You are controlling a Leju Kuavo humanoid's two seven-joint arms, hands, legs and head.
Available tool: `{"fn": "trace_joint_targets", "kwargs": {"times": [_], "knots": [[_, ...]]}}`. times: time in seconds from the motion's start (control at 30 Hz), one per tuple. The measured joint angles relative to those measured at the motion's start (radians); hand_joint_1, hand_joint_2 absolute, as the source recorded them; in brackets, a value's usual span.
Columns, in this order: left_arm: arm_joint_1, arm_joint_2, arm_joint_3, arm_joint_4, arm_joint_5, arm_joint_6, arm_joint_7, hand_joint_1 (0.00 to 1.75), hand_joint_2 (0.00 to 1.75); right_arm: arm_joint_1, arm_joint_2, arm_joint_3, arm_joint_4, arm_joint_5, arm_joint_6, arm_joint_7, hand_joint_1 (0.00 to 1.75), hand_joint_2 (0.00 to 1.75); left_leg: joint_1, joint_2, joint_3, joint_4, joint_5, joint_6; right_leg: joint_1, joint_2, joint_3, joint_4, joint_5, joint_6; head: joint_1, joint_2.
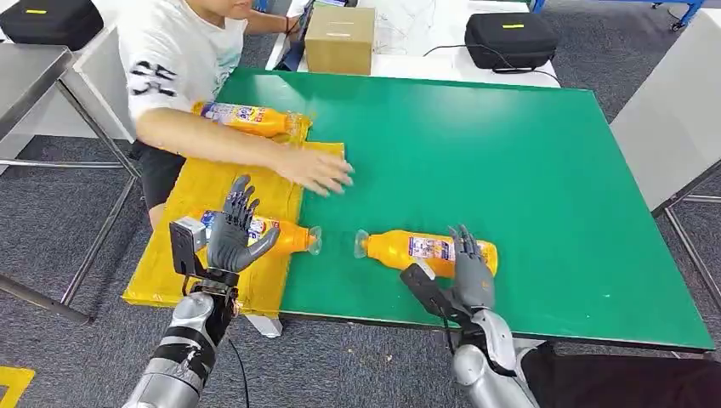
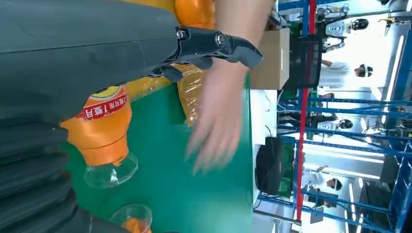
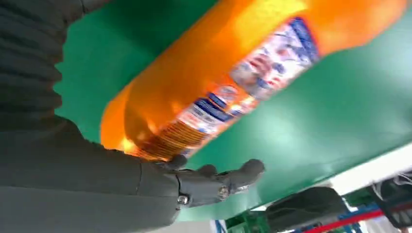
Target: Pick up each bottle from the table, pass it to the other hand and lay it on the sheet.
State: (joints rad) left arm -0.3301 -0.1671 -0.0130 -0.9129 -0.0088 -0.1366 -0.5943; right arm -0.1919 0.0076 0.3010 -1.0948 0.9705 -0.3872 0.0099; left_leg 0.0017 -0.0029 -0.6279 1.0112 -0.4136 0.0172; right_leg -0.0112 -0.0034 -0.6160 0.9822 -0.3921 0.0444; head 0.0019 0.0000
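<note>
The green bench [image 1: 527, 178] was seen to carry a yellow sheet [image 1: 183, 255] at its nine o'clock edge, across which a person's arm [image 1: 212, 140] and hand [image 1: 316, 170] were stretched. The greatest risk was judged to be a collision: were the left arm swung across for a handover, that reaching limb could be struck. A second risk was judged at the bottle on the bench [image 1: 425, 251], a round body lying on its side, which could be rolled away if pushed rather than enclosed.

That bottle lay at six o'clock on the bench, its clear cap towards nine o'clock. The right hand [image 1: 469, 272] was laid at its base end, fingers extended across the orange body, touching but not seen closed around it.

The left hand [image 1: 234, 229] was held spread above a bottle on the sheet [image 1: 281, 234], nothing gripped. A third bottle [image 1: 251, 119] lay at the sheet's twelve o'clock end.
</note>
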Motion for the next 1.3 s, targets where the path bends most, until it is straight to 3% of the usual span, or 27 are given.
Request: {"fn": "trace_joint_targets", "kwargs": {"times": [0.37, 0.9, 1.13, 1.17, 1.23, 1.27, 1.3], "knots": [[0.001, -0.001, 0.012, 0.0, 0.011, -0.017, 0.005, 0.0, 1.75, -0.007, -0.043, -0.019, 0.019, 0.059, 0.028, 0.028, 0.0, 1.75, 0.0, 0.0, 0.0, 0.0, 0.0, 0.0, 0.0, 0.0, 0.001, 0.0, 0.0, 0.0, 0.0, 0.0], [0.0, -0.009, 0.02, 0.0, 0.029, -0.053, 0.005, 0.0, 1.75, -0.103, -0.055, -0.015, 0.085, 0.116, 0.002, -0.011, 0.0, 1.75, 0.0, 0.0, 0.0, 0.0, 0.0, 0.0, 0.0, 0.0, 0.001, 0.0, 0.0, 0.0, 0.0, 0.0], [0.0, -0.009, 0.023, 0.0, 0.042, -0.081, 0.009, 0.0, 1.75, -0.15, -0.062, 0.005, 0.147, 0.103, 0.078, -0.011, 0.0, 1.75, 0.0, 0.0, 0.0, 0.0, 0.0, 0.0, 0.0, 0.0, 0.001, 0.0, 0.0, 0.0, 0.0, 0.0], [0.0, -0.009, 0.023, 0.0, 0.043, -0.087, 0.009, 0.0, 1.75, -0.159, -0.066, 0.008, 0.163, 0.091, 0.11, -0.011, 0.26, 1.75, 0.0, 0.0, 0.0, 0.0, 0.0, 0.0, 0.0, 0.0, 0.001, 0.0, 0.0, 0.0, 0.0, 0.0], [0.0, -0.009, 0.024, 0.001, 0.048, -0.105, 0.007, 0.0, 1.75, -0.18, -0.077, 0.013, 0.197, 0.06, 0.191, -0.011, 1.54, 1.75, 0.0, 0.0, 0.0, 0.0, 0.0, 0.0, 0.0, 0.0, 0.001, 0.0, 0.0, 0.0, 0.0, 0.0], [-0.001, -0.008, 0.024, 0.003, 0.049, -0.113, 0.006, 0.0, 1.75, -0.195, -0.085, 0.018, 0.214, 0.04, 0.233, -0.016, 1.64, 1.75, 0.0, 0.0, 0.0, 0.0, 0.0, 0.0, 0.0, 0.0, 0.001, 0.0, 0.0, 0.0, 0.0, 0.0], [-0.002, -0.007, 0.025, 0.006, 0.049, -0.123, 0.003, 0.0, 1.75, -0.214, -0.091, 0.023, 0.23, 0.02, 0.275, -0.027, 1.64, 1.75, 0.0, 0.0, 0.001, 0.0, 0.0, 0.0, 0.0, 0.0, 0.001, 0.0, 0.0, 0.0, 0.0, 0.0]]}}
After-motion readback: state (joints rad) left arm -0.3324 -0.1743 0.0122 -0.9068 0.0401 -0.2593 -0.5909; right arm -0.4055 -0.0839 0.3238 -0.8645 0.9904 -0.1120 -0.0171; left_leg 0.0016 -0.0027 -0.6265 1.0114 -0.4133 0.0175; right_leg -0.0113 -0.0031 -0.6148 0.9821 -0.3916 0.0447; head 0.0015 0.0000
